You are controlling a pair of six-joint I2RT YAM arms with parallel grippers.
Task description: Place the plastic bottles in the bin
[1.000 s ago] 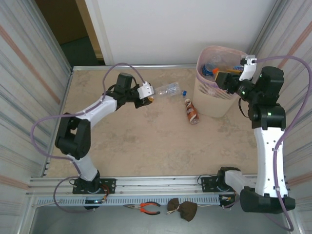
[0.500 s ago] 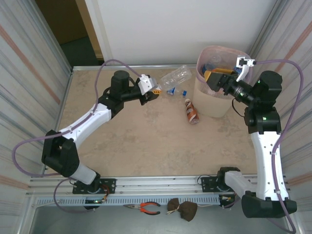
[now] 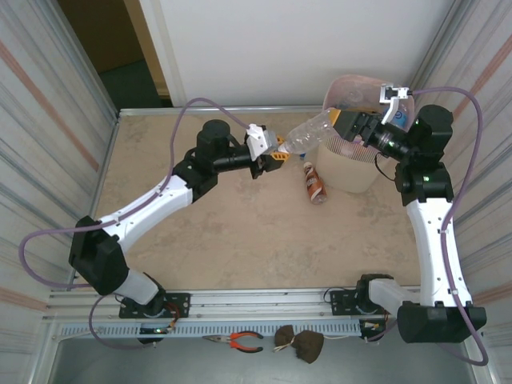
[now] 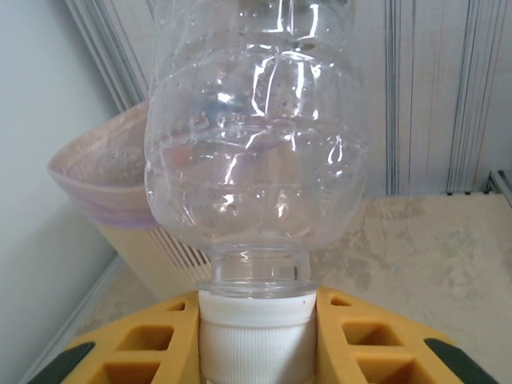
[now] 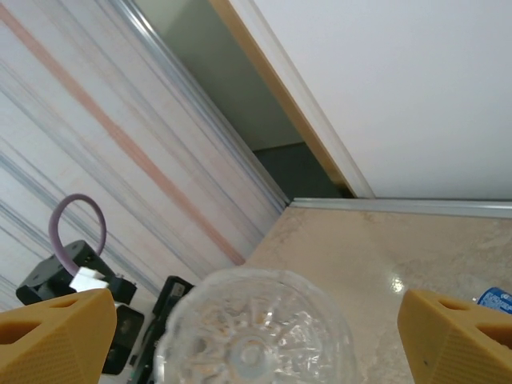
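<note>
A: Bottle [image 3: 308, 132], clear one – where was it?
B: Midair by bin [image 3: 340, 170] rim. L tool [image 3: 276, 154] was clamped on its white cap [image 4: 256, 332]; R tool [image 3: 340, 126] gaped wide round its base, no contact.

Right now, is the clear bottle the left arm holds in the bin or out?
Out. The left gripper holds the clear bottle by its white cap, in the air beside the bin.

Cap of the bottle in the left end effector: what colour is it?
The cap is white; the left wrist view shows it best.
</note>
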